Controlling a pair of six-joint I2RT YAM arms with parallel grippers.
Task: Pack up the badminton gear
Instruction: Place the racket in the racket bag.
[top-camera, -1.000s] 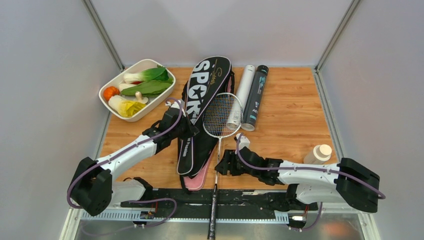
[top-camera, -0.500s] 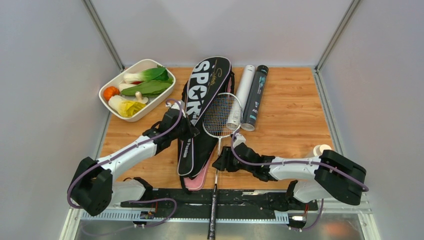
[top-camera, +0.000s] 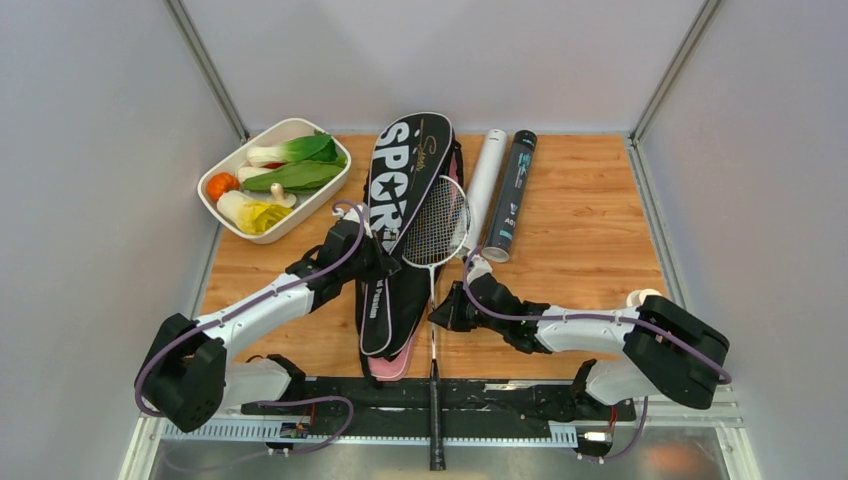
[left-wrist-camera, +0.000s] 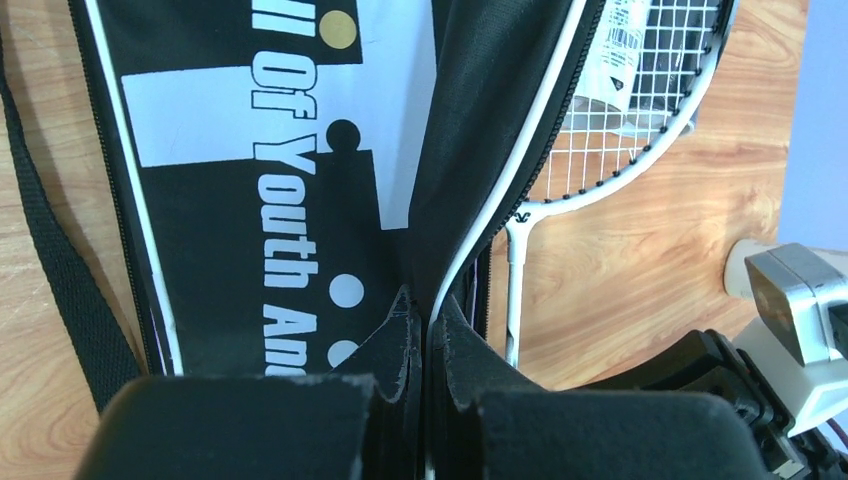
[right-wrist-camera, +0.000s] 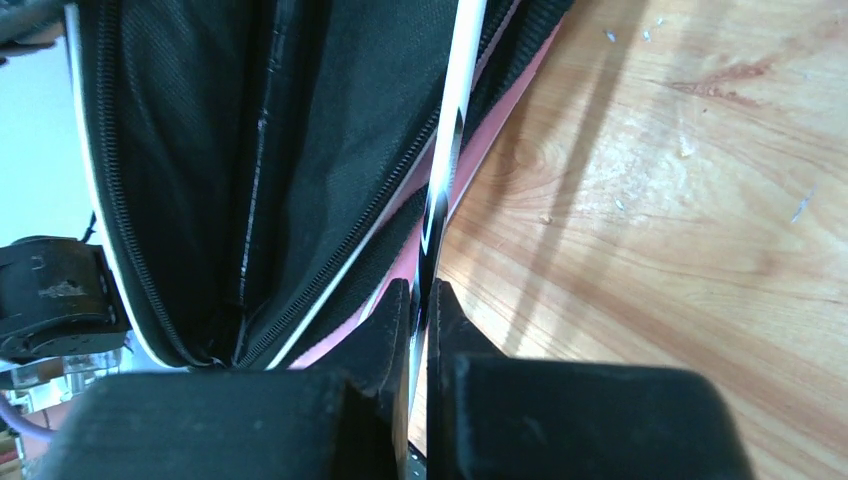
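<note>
The left end effector is pinching the white-piped edge of the black racket-shaped fabric cover with white "SPORT" lettering, its fingers pressed together on the fabric. That cover is lying lengthwise down the middle of the wooden tabletop. A pink cover is lying beneath it, showing only as a narrow strip at the near end. The right end effector is gripping the thin shaft of the white-framed badminton racket, with its fingers closed tight on either side. The racket's strung head is resting against the black cover's right side, and the lifted flap is hiding its left rim, so it is hard to tell whether the head is sitting inside the opening or only on top. The racket's dark handle is reaching past the near edge of the tabletop and is running over the arms' base rail. Just right of the racket head, a long white tube and a long black tube are lying side by side with a narrow gap between them. A white rectangular dish of vegetables is sitting at the far left corner. A small white bottle with a tan cap is peeking out from behind the right arm, mostly blocked.
</note>
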